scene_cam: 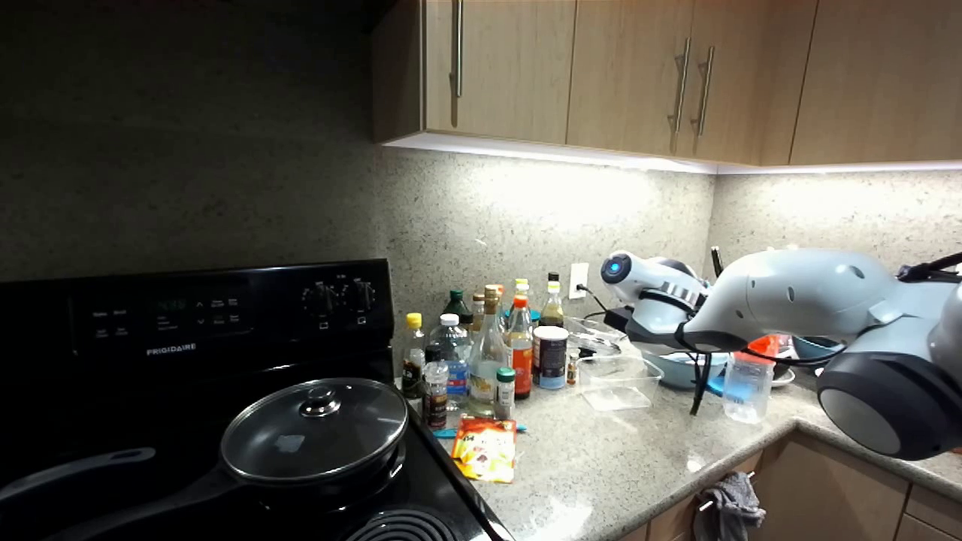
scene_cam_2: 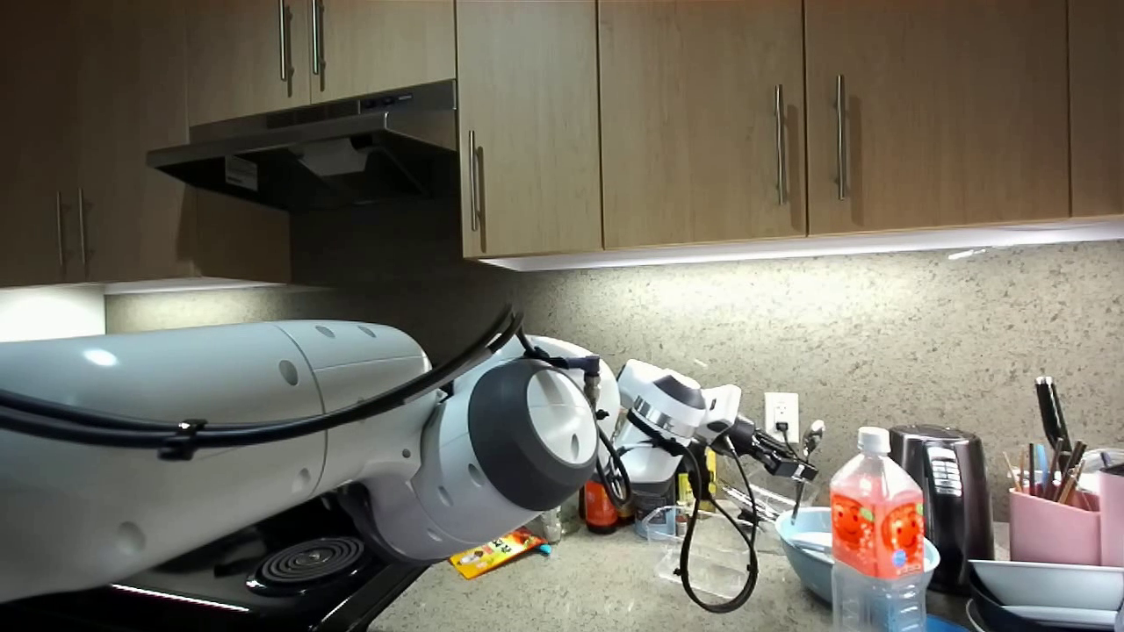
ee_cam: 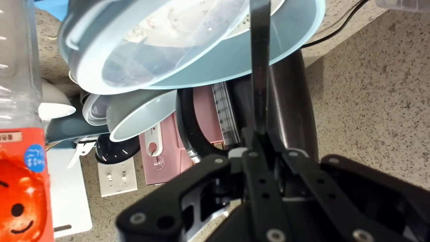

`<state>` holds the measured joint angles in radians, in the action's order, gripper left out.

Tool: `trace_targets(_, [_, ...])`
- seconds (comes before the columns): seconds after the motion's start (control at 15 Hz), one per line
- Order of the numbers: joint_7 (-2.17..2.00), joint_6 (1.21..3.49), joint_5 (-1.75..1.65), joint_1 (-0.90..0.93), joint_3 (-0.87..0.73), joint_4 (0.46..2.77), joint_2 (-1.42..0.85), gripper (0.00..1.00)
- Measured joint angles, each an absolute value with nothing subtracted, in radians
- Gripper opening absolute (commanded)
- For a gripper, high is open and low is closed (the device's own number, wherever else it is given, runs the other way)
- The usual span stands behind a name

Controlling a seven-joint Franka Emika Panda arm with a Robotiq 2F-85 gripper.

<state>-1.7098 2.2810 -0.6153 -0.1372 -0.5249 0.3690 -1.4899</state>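
The hand [scene_cam_2: 803,471] pinches a long utensil [ee_cam: 260,67] partway along, seemingly to keep it roughly upright by the blue bowl [scene_cam_2: 812,570]. Rightward, a capped bottle [scene_cam_2: 878,527] stands near; a kettle [scene_cam_2: 953,513] sits toward the far wall [scene_cam_2: 1010,342], presumably to save room.

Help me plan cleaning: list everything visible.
Glass-lidded pan: one, black, on black stove.
Bottles: many, multicoloured, beside stove.
Flat packet: one, orange, on speckled countertop.
Plastic tub: at least one, clear, countertop.
Round bowls: several, blue and grey, countertop.
Red-labelled plastic bottle: one, clear, near bowls.
Electric kettle: one, black, near bowls.
Boxy holder: at least one, pink, near kettle.
Towel: one, grey, below countertop.
Wooden cabinets: several, beige, overhead.
Flat utensil: one, dark, in black gripper.
Jointed arm: one, white, over countertop.
Gripper: one, black, holding utensil.
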Motion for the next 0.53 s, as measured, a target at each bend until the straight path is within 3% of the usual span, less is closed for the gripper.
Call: trace_targets(0.53, [-1.719, 2.276, -0.616, -0.137, -0.526, 0.370, -1.490, 0.02])
